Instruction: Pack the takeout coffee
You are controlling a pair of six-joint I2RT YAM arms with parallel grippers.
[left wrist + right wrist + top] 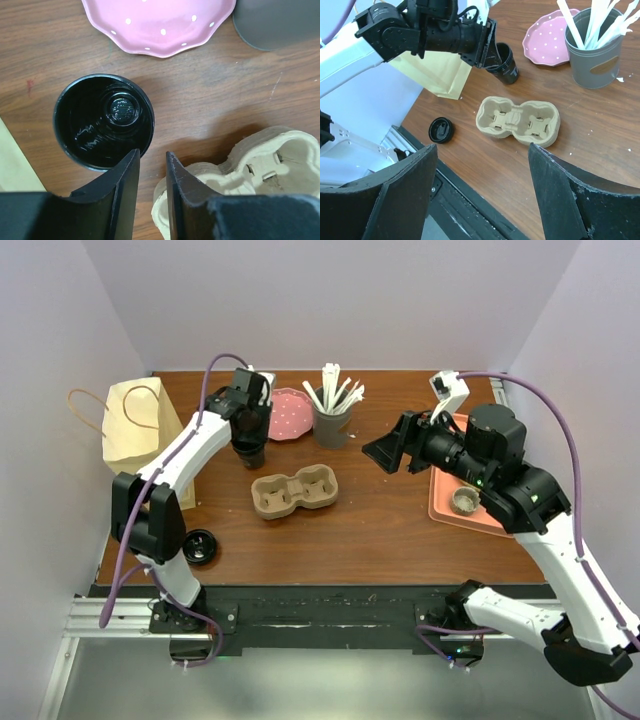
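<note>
Reading the wooden table [380, 525] from left to right.

- A brown paper bag [130, 425] with cord handles stands at the far left.
- A loose round black lid [200, 546] lies near the front edge, well apart from the cup.
- The left gripper [152, 152] points down over the black takeout cup [102, 120]. Its jaws stand only a narrow gap apart, with bare wood showing between them and nothing held. One fingertip [134, 157] sits at the cup's near rim.
- The cup stands open-topped on the table, between the bag and the pink dotted plate [160, 25]. Its inside is glossy.
- The right wrist view shows pale marks on the cup's side, too small to read.
- A two-well pulp cup carrier [270, 160] lies just beside the cup, nearer the front, with both wells empty.
- A grey tin [332, 425] of white stirrers [335, 390] stands behind the carrier, right of the plate.
- The right gripper [482, 150] hangs above the table, aimed toward the carrier. Its jaws are spread wide and hold nothing.
- A salmon tray [440, 505] at the right edge carries a small pale round pot [463, 501].
</note>
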